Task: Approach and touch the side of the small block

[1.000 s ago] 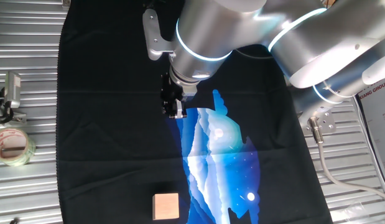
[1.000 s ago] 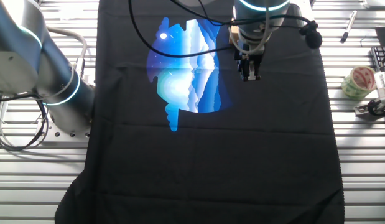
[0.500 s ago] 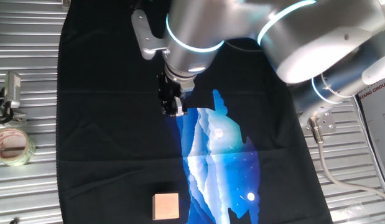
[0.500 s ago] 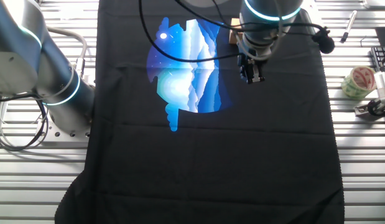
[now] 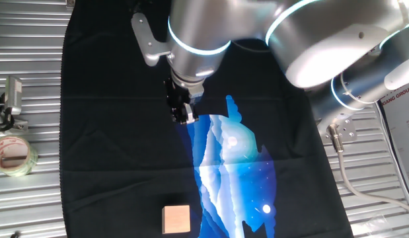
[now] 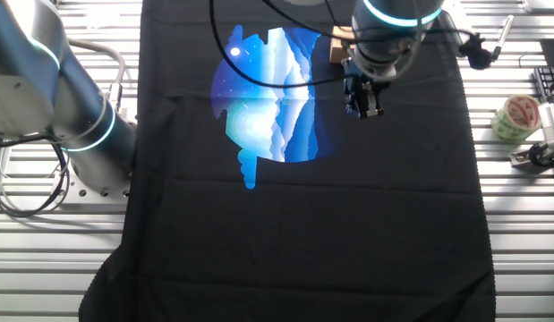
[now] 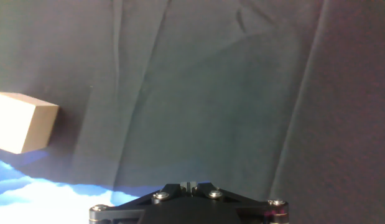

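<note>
Gripper (image 5: 184, 118) hangs over the black cloth (image 5: 111, 132) at the edge of its blue printed patch (image 5: 230, 158), well apart from the small block (image 5: 176, 219); its fingers are closed. From one fixed view the small block lies on the cloth beside the print, near the bottom edge, almost straight below the gripper. Hand view shows it far left (image 7: 21, 121), off the fingers' line. Wrist points steeply down at the table
</note>
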Action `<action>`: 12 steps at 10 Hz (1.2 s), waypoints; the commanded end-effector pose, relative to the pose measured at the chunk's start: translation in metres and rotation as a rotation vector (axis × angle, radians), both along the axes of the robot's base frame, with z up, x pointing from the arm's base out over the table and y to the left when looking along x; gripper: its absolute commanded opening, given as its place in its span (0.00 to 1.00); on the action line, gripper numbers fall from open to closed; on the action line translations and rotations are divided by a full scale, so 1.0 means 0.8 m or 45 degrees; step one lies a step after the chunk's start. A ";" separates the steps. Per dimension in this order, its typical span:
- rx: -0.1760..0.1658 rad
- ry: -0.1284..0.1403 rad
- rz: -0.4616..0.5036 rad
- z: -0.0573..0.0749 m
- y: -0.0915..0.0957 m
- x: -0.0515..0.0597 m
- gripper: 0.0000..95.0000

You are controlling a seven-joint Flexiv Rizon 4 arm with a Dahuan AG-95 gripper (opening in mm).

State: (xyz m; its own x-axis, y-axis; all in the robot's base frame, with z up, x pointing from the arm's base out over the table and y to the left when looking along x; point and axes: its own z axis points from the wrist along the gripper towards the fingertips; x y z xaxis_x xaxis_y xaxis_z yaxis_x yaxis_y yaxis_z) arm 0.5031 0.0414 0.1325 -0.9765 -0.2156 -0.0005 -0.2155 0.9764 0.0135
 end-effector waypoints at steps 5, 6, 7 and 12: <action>0.010 0.038 -0.002 0.000 0.000 -0.001 0.00; 0.009 0.038 -0.001 0.000 0.000 -0.001 0.00; 0.009 0.039 -0.003 0.000 0.000 -0.001 0.00; 0.015 0.023 -0.023 0.000 0.000 -0.001 0.00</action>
State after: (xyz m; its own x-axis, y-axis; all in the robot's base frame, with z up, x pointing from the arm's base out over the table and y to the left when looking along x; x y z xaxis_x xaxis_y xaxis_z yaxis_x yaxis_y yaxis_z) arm 0.5028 0.0415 0.1323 -0.9805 -0.1961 0.0150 -0.1956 0.9802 0.0319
